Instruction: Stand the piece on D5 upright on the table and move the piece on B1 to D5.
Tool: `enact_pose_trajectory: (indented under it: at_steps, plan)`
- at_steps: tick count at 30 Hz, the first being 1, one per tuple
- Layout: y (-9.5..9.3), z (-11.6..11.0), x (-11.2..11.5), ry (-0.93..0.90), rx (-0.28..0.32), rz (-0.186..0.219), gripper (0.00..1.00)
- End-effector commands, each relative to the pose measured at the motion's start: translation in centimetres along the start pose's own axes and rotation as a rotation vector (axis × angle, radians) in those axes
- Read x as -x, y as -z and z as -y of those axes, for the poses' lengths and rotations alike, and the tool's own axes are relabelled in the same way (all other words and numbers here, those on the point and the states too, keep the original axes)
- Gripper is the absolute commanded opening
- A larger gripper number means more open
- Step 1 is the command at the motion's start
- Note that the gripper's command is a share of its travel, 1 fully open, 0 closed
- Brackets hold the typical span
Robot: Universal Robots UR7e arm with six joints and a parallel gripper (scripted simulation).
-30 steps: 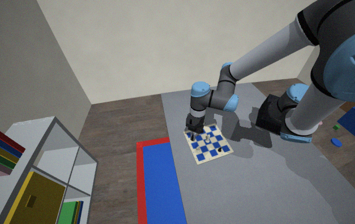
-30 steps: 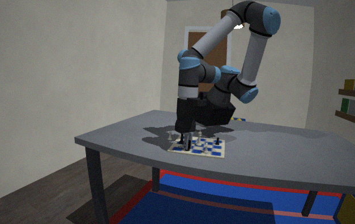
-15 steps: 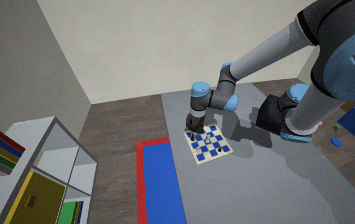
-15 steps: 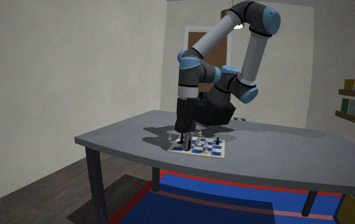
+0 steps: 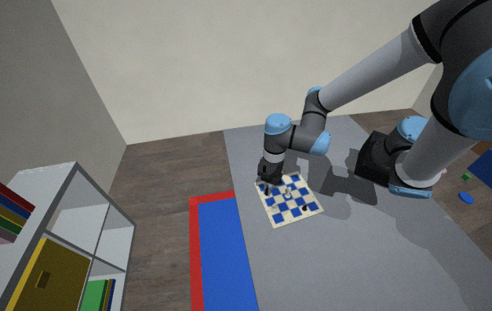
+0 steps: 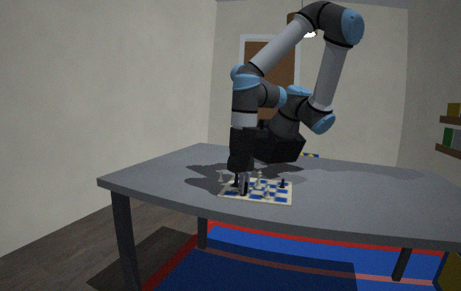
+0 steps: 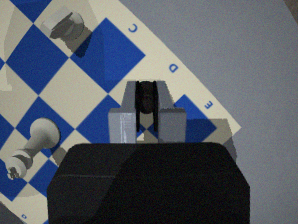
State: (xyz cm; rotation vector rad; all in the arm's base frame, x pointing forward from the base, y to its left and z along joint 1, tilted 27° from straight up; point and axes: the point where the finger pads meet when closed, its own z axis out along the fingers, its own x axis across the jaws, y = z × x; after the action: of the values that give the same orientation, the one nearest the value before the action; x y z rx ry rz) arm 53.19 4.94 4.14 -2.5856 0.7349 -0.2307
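Gripper (image 7: 145, 117) clamped on a dark piece (image 7: 145, 98) over the board (image 7: 174, 68), white king (image 7: 40, 133) nearby.

We count in exterior view: three white chess pieces (image 6: 259, 178), three black chess pieces (image 6: 282, 182), one blue-and-cream chequered board (image 6: 284, 200), one grey table (image 6: 357, 206).

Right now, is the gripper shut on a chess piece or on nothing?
Shut on a piece. In the wrist view the gripper has a dark piece clamped between its fingers, low over the chessboard near column D.
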Motion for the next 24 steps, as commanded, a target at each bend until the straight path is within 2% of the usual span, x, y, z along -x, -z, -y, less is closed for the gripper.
enact_pose_trajectory:
  at_steps: [1, 3, 4, 6, 7, 9, 10, 24]
  plan:
    - [0.04, 0.01, -0.04, 0.0, 0.0, -0.001, 0.27]
    - [0.04, 0.01, -0.04, 0.0, 0.0, -0.001, 0.27]
    - [0.04, 0.01, -0.04, 0.0, 0.0, -0.001, 0.41]
    - [0.04, 0.01, -0.04, 0.0, 0.0, -0.001, 0.41]
    - [0.04, 0.01, -0.04, 0.0, 0.0, -0.001, 0.54]
    - [0.04, 0.01, -0.04, 0.0, 0.0, -0.001, 0.54]
    - [0.04, 0.01, -0.04, 0.0, 0.0, -0.001, 0.68]
    - [0.2, 0.01, -0.04, 0.0, 0.0, -0.001, 0.68]
